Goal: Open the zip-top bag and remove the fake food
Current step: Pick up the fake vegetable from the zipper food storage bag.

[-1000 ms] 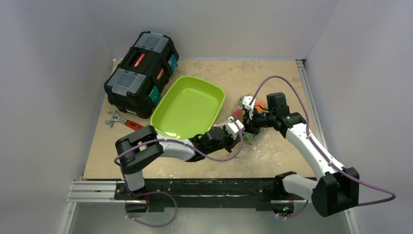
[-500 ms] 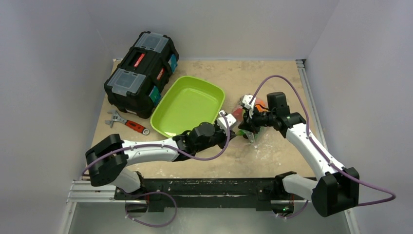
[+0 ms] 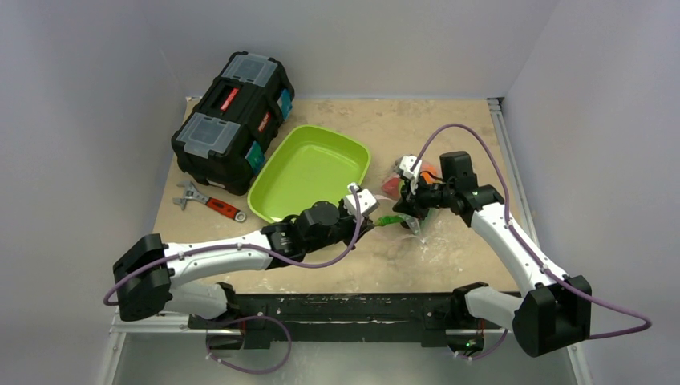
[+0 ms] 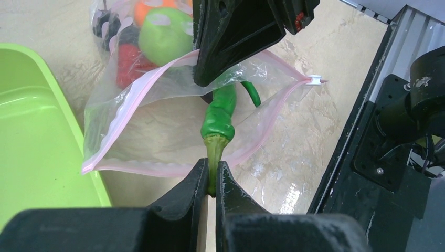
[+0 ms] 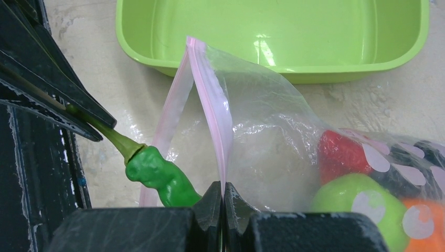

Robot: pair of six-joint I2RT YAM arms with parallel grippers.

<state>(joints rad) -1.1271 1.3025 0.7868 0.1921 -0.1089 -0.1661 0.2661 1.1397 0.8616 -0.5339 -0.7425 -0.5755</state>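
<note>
Your left gripper is clamped on the stem of the pod; the pod lies in the open mouth of the bag. Your right gripper is pinched on the bag's zip edge. The bag sits right of centre in the top view, beside the tray.

You have one zip-top bag, one lime-green tray, one black toolbox and one red-handled wrench. You can count six pieces of fake food — one long green pod, one lime-green ball, one red piece, one orange piece, two dark pieces.
</note>
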